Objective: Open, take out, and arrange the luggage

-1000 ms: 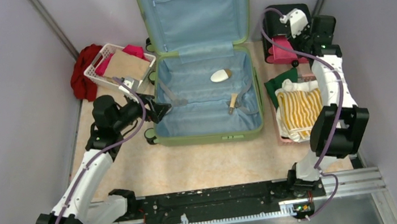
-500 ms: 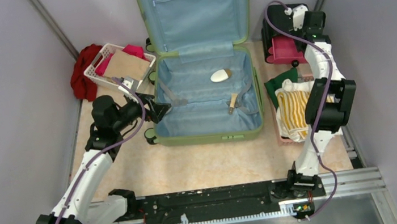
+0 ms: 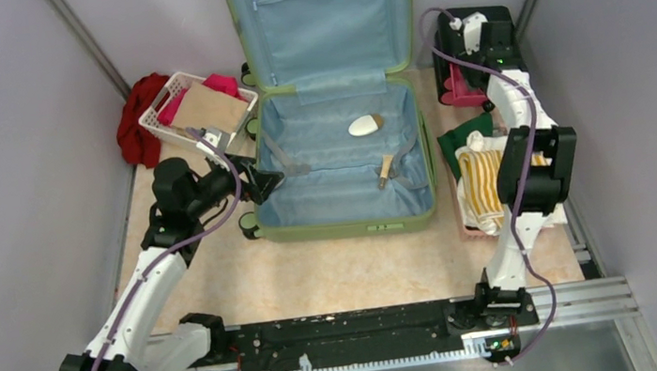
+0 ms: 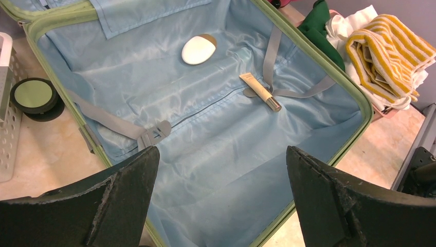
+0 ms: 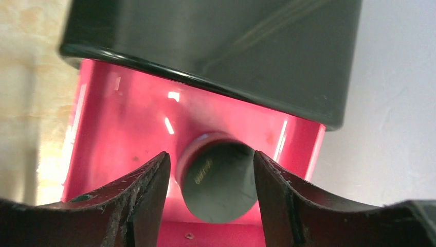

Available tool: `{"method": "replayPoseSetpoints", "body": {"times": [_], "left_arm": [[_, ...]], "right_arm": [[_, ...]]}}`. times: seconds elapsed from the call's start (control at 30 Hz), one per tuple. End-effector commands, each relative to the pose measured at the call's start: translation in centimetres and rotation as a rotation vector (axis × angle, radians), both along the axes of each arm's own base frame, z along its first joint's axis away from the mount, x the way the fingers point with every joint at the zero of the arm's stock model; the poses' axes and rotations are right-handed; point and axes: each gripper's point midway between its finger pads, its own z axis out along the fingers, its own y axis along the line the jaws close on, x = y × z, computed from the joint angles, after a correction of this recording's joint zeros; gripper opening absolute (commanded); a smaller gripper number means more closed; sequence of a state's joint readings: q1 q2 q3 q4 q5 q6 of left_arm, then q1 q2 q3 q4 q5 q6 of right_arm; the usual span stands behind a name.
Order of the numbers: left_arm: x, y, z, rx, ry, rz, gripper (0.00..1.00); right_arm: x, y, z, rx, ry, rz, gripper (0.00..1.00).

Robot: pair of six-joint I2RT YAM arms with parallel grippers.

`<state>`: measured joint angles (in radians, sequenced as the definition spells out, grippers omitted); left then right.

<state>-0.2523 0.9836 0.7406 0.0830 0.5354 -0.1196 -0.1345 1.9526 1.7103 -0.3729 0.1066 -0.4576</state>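
Beige tabletop (image 3: 335, 270), left gripper (image 4: 222, 154) spread wide over luggage (image 4: 154, 77), right gripper (image 5: 210, 154) parted around dark cylinder (image 5: 218, 188)

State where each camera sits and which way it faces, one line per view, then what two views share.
Top external: above and behind the bases, looking down on the open luggage; both arms show.
Left wrist: at the luggage's left edge, looking across its lining; left hand fingers show.
Right wrist: at the drawer box, looking into its pink drawer; right hand fingers show.
Shared: top and left wrist both show the white oval item and striped cloth.
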Motion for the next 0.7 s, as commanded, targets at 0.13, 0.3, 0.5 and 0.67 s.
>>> {"method": "replayPoseSetpoints", "body": {"times": [0.13,0.3,0.5,0.67], "left_arm": [[0.1,-0.1,1.0,-0.015,-0.031,-0.014,0.99],[-0.1,-0.2,1.2,-0.020,-0.035,-0.023,0.99],[-0.4,-0.4,1.6,-0.033,-0.039,-0.037,0.99],[-0.7,-0.7,1.8,-0.039,-0.046,-0.062,0.99]], "right_arm": [[-0.7,2.6,6.8,0.091,-0.152,0.054,0.59],[-3.9,2.8,9.3,0.208,-0.178,0.131,0.54],[-8.8,1.9,8.7,0.403,-0.135,0.252,0.48],[-10.2,1.0,5.1,0.480,-0.094,0.213,0.45]]}}
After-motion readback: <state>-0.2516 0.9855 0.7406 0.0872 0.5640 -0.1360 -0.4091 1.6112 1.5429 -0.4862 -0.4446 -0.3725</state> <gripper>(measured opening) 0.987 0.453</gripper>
